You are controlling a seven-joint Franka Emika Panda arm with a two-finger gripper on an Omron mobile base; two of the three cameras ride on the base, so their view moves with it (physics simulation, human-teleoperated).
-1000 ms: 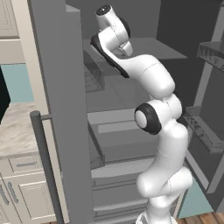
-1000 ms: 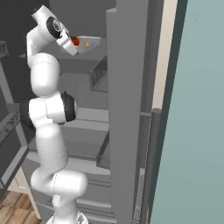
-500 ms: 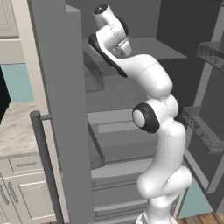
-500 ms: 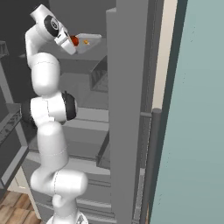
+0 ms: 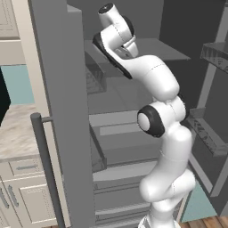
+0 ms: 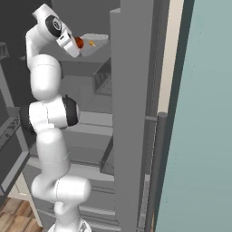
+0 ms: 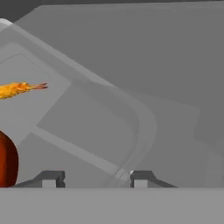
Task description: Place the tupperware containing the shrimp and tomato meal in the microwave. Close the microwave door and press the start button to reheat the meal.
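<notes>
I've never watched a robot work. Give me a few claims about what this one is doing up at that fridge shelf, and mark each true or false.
1. The tray sits on an upper shelf of an open fridge. True.
2. A tomato and a shrimp lie in the tray. True.
3. The tray is already inside a microwave. False: it is at the fridge shelf.
4. The pincer is down near the floor. False: the arm reaches up to the upper shelf.
5. The pincer's two tips stand either side of the tray's near rim. True.
6. The tray holds a banana. False: a tomato and a shrimp.
</notes>
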